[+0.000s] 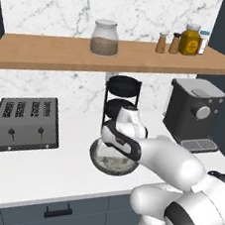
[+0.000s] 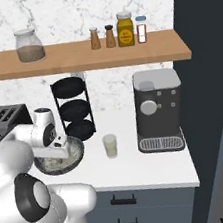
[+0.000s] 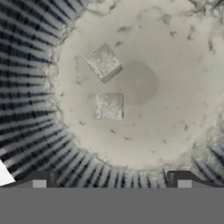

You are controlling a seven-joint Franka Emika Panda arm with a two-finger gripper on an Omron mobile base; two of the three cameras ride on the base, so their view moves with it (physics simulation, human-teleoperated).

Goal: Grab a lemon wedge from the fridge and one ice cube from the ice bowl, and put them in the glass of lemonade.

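Hand view: two ice cubes (image 3: 109,106) on the pale floor of the ice bowl (image 3: 30,109), hidden in the base views. End effector (image 3: 111,179) spread wide, empty, over the bowl. Right base view: glass of lemonade (image 2: 110,146) at 3 o'clock of the bowl on the white bench (image 2: 142,167); fridge (image 2: 208,68) far right.

From behind on the left I see my arm (image 1: 177,167) bent over the ice bowl (image 1: 103,163), which sits on the white worktop (image 1: 37,175) in front of the black three-tier rack (image 1: 122,93). A four-slot toaster (image 1: 27,123) stands well to the left, a coffee machine (image 1: 193,112) to the right. On the wooden shelf (image 1: 57,53) above are a lidded jar of grains (image 1: 104,37) and small bottles (image 1: 183,43).
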